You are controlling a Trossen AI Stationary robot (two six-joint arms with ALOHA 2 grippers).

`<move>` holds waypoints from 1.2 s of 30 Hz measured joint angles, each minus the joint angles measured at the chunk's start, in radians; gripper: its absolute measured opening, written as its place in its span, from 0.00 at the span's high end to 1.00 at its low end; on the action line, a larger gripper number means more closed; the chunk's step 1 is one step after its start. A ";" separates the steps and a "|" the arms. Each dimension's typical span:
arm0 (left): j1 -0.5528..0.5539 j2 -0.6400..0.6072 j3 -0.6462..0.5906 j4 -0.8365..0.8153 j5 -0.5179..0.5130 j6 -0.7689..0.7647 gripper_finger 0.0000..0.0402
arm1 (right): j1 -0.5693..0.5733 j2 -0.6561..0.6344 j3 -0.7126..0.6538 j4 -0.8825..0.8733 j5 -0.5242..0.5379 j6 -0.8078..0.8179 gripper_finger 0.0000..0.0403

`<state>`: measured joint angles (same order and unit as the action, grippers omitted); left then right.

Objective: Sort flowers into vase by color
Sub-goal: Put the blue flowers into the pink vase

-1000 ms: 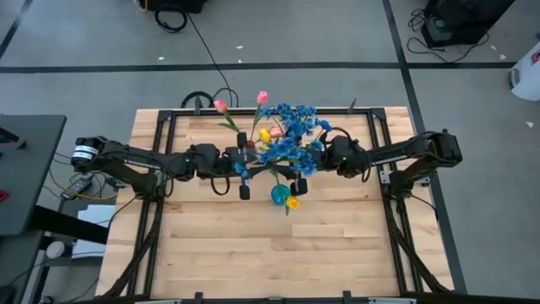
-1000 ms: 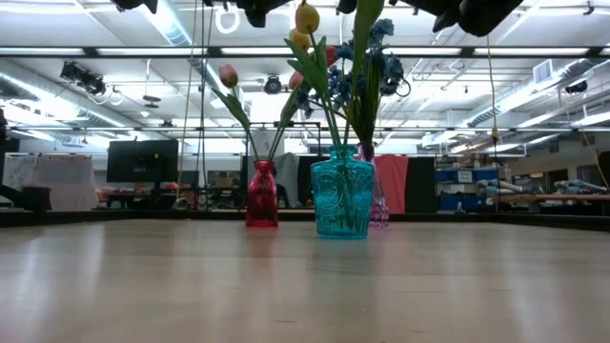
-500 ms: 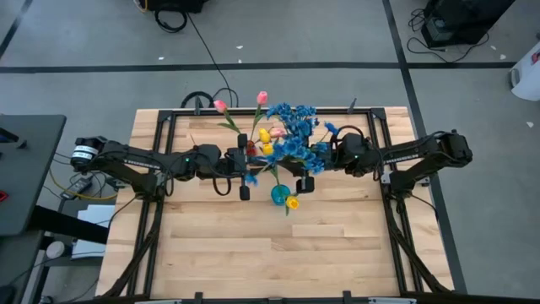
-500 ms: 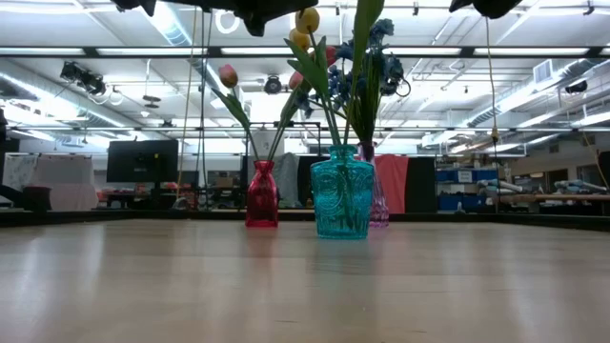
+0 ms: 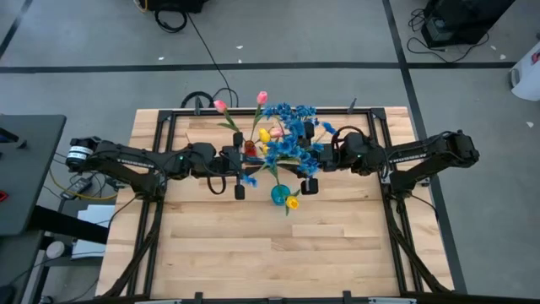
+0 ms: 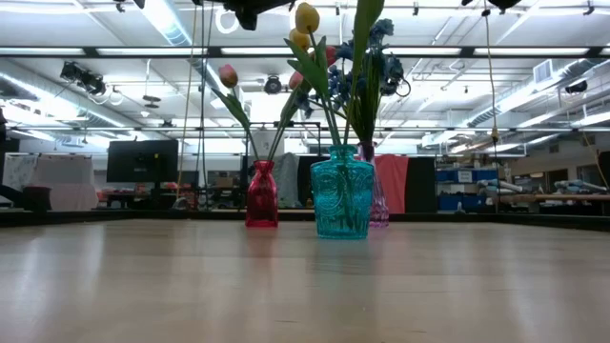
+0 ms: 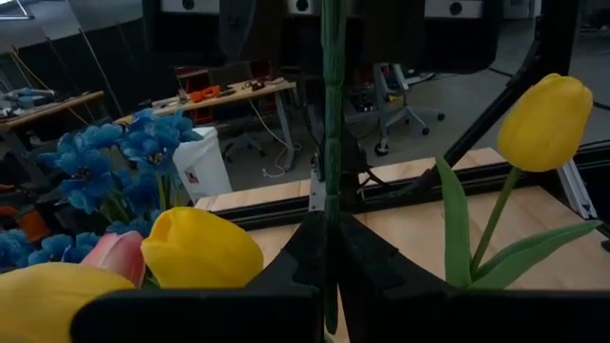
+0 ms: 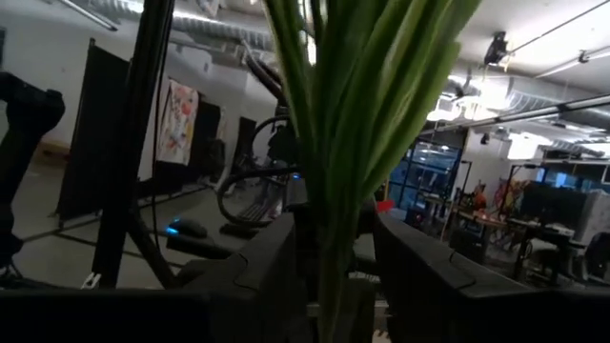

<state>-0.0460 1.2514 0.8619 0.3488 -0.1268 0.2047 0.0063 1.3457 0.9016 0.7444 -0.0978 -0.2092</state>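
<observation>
Three vases stand at the table's far middle: a teal vase (image 6: 341, 198) with yellow tulips (image 6: 306, 17) and leafy green stems, a red vase (image 6: 261, 206) with pink tulips (image 6: 228, 75), and a purple vase (image 6: 378, 208) behind. The blue sprigs (image 5: 291, 135) spread over them. My left gripper (image 5: 250, 162) reaches in from the left and is shut on an upright green stem (image 7: 331, 143). My right gripper (image 5: 315, 162) comes from the right and is open. A bundle of green stems and leaves (image 8: 335, 162) stands between its fingers; whether they touch it, I cannot tell. My left gripper pinches one thin green stem (image 7: 330, 205) between its two fingers, coming level from the table's left, with the fingers across the stem. The stem stands upright and runs out of the wrist view's top, so which blossom it bears does not show.
A yellow tulip (image 5: 293, 203) leans out of the teal vase (image 5: 279, 194) toward the near edge. Yellow and pink buds (image 7: 195, 250) crowd close beside my left gripper. Black frame rails (image 5: 173, 143) run along the table's left, right and far sides. The near half is bare wood (image 5: 270, 253).
My right arm has drawn back toward the table's right edge. My left gripper has shifted slightly toward the left edge. The vases and their flowers stand as before in the low view.
</observation>
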 joint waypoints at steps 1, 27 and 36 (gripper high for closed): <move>0.000 0.000 0.000 -0.001 0.000 0.000 0.95 | 0.000 0.004 0.000 0.000 0.000 0.000 0.62; 0.000 -0.001 0.000 -0.024 -0.074 0.028 0.70 | -0.018 0.048 0.000 -0.006 0.034 -0.008 0.93; -0.003 -0.124 -0.016 -0.145 -0.046 0.027 0.58 | -0.007 -0.249 0.001 -0.489 0.056 0.078 0.91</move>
<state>-0.0486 1.1275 0.8464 0.2036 -0.1733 0.2312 -0.0008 1.0972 0.9028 0.2555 -0.0418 -0.1315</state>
